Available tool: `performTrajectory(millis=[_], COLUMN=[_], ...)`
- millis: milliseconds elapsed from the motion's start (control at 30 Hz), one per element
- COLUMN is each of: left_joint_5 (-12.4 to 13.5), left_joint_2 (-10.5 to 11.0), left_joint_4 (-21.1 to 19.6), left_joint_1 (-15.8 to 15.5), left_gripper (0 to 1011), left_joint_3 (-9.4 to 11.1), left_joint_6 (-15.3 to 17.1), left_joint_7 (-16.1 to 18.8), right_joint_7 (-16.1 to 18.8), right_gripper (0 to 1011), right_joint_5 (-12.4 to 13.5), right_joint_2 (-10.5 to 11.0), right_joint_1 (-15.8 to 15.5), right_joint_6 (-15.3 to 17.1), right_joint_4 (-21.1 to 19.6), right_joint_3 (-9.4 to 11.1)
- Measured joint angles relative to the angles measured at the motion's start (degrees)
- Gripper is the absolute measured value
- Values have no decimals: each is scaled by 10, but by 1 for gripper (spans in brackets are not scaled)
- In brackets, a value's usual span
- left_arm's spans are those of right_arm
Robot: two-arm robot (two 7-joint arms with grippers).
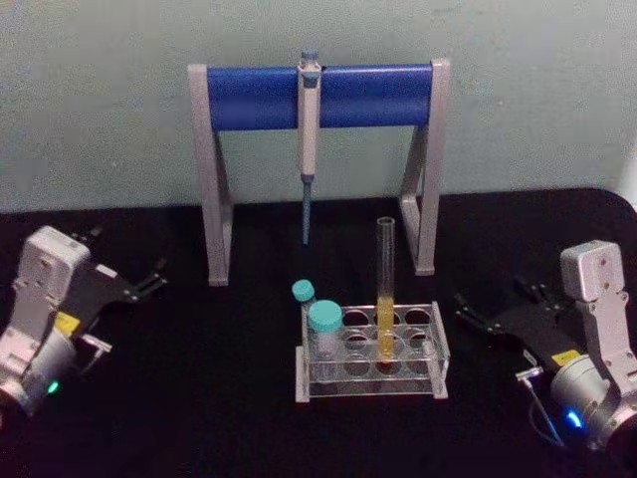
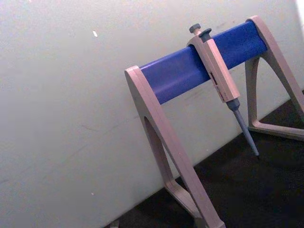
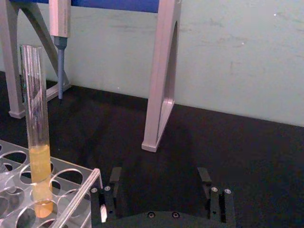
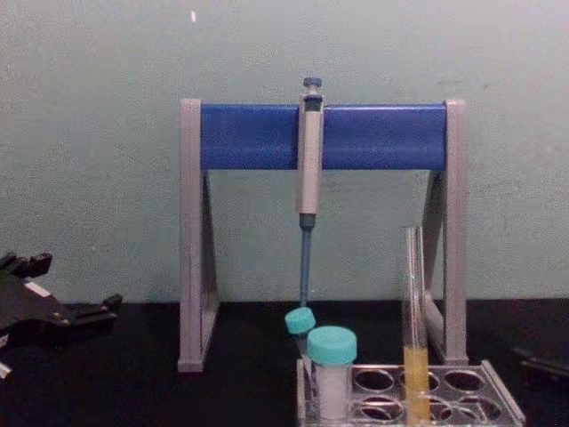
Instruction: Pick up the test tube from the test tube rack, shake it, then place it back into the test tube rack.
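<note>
1. The long, slim, clear glass test tube (image 1: pixel 385 289), uncapped and holding yellow-orange liquid in its lower part, is seen standing upright in a hole of the low clear plastic test tube rack (image 1: pixel 428 354); it has not yet been lifted.
2. The rack is set on the black table (image 1: pixel 199 398) near the middle, between the two arms, so that either arm can reach it.
3. Two shorter teal-capped tubes (image 1: pixel 324 334) are kept at the rack's left end, well apart from the long tube, which leaves room around it for a grasp.
4. The right tool (image 1: pixel 483 317) is held low over the table just to the right of the rack, its fingers (image 3: pixel 115 176) spread apart and pointed toward the rack, with nothing between them. It is judged to be placed for the pick.
5. The left tool (image 1: pixel 149 281) is held far to the left, well apart from the rack, and seems parked; its fingers are apart.
6. Beyond the rack, a grey-blue pipette (image 1: pixel 309 139) is hung from the blue bar of a tall grey stand (image 1: pixel 214 179) against the far wall.
7. For the next move, a grip above the rack's top plate and a straight upward lift are judged necessary, since the glass is smooth and the liquid is uncovered.
</note>
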Motion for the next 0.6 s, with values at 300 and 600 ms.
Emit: performTrajectory(millis=[300,600], left_joint_5=[0,0], left_joint_2=[0,0], left_joint_4=[0,0], left_joint_1=[0,0], left_gripper=[1010,1010], left_joint_3=[0,0], left_joint_6=[0,0], left_joint_7=[0,0], right_joint_7=[0,0], right_gripper=[1000,1000], right_joint_5=[0,0], right_joint_2=[1,1], right_joint_1=[0,0], right_joint_6=[-1,-2], right_joint_4=[-1,-2], right_joint_3=[0,-1])
